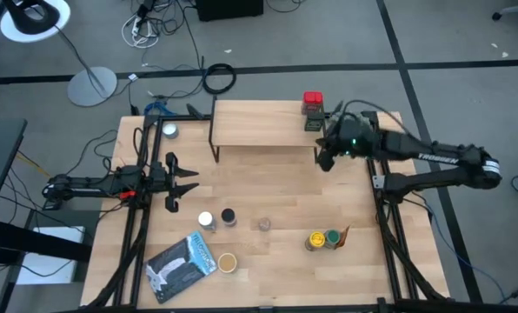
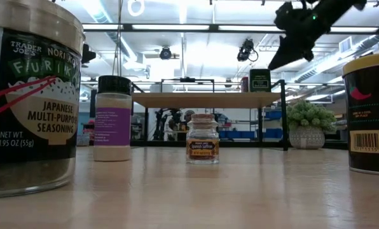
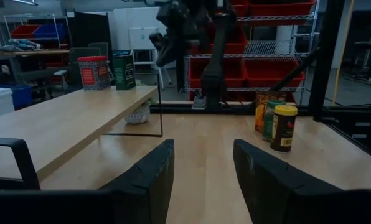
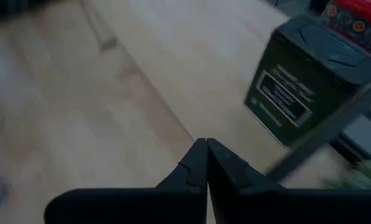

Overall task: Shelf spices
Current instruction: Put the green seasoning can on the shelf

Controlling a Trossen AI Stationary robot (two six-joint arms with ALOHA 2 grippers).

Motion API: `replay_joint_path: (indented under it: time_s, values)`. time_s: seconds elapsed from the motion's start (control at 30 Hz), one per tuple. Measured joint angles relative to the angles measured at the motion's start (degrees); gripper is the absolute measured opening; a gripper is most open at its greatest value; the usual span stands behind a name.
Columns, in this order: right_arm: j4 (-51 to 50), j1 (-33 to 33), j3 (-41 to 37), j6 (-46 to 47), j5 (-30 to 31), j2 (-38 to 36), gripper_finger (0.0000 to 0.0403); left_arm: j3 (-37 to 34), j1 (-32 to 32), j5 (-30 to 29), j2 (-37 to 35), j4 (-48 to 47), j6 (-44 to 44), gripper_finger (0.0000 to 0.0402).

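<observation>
Spices stood scattered on the near part of the desk (image 1: 276, 204): a yellow-lidded jar (image 1: 315, 240) touching a green-lidded one (image 1: 332, 236), a small glass jar (image 1: 264, 224), and black-lidded (image 1: 229, 216), white-lidded (image 1: 205, 220) and tan-lidded (image 1: 227, 261) jars. Farther back, the left gripper (image 1: 188, 182) waited partly open and empty. The right gripper (image 1: 326, 162), pressed closed on nothing, hung off the shelf's (image 1: 263, 123) right end, where a dark green tin (image 1: 313, 123) and a red tin (image 1: 312, 101) stood.

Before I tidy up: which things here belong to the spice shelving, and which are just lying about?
Belongs:
shelf
red tin and dark green tin, on it
jars on the table: furikake, purple-label, small one, yellow-lidded, green-lidded

Lying about:
blue-and-grey book
plant
</observation>
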Motion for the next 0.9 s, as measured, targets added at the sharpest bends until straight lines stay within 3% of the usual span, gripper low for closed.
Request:
replay_joint_path:
  time_s: [0.1, 0.2, 0.9]
  values:
    - [5.75, 2.46, -4.07, 2.55, 7.47, 0.47, 0.0001, 0.0, 0.0, -0.02, 0.0, 0.0, 0.01, 0.017]
    - [7.62, 2.75, -4.37, 2.89, 11.09, 2.68, 0.0001, 0.0, 0.0, -0.02, 0.0, 0.0, 0.01, 0.017]
    - [12.68, -6.41, -4.31, -1.68, 9.43, 7.74, 0.0, 0.02, 0.0, -0.17, 0.0, 0.48, -0.12, 0.017]
